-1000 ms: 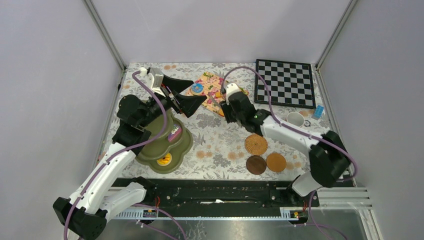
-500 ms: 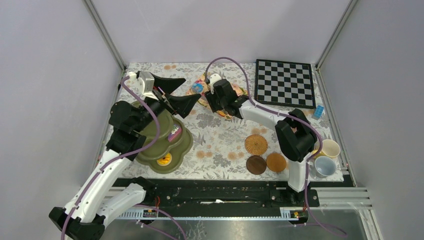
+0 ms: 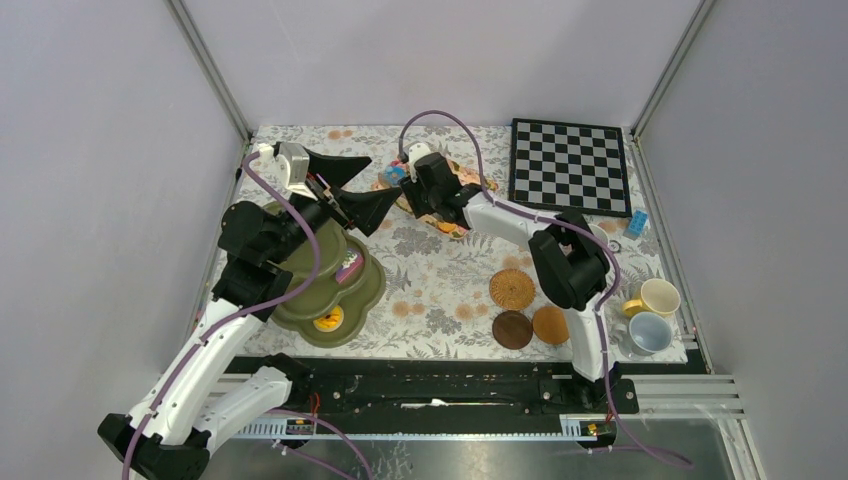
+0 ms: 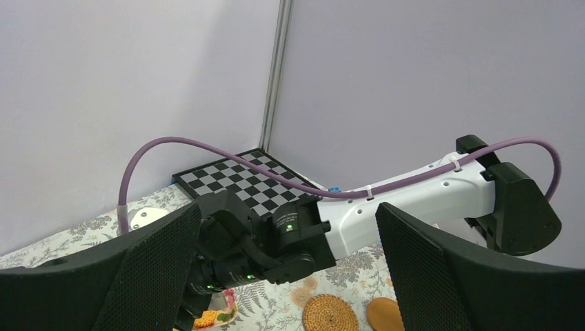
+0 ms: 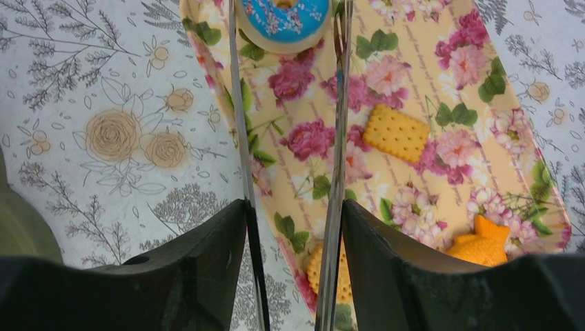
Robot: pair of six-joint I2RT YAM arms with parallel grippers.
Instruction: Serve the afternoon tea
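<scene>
My right gripper (image 3: 413, 192) (image 5: 293, 207) is shut on the metal tongs (image 5: 338, 103) and holds them low over the floral tray (image 3: 470, 181) (image 5: 428, 55). A blue doughnut (image 5: 283, 17) (image 3: 392, 173) lies between the tong arms near their far end. The tray also holds a square biscuit (image 5: 396, 132), a round biscuit (image 5: 312, 272) and an orange fish pastry (image 5: 483, 241). My left gripper (image 3: 383, 180) (image 4: 286, 269) is open and empty, raised above the olive-green stand (image 3: 310, 300), which holds an orange pastry (image 3: 328, 322) and a pink one (image 3: 350, 268).
Three coasters lie front centre: woven (image 3: 512, 288) (image 4: 331, 314), dark brown (image 3: 512, 329), tan (image 3: 550, 324). A yellow mug (image 3: 658, 297) and a pale blue mug (image 3: 650, 333) stand at front right. The chessboard (image 3: 570, 165) (image 4: 241, 176) lies at back right. The third mug is hidden.
My right gripper moved with the tongs back and left, over the tray towards the doughnut. The arm's elbow folded in, uncovering two mugs. The left gripper drew slightly left.
</scene>
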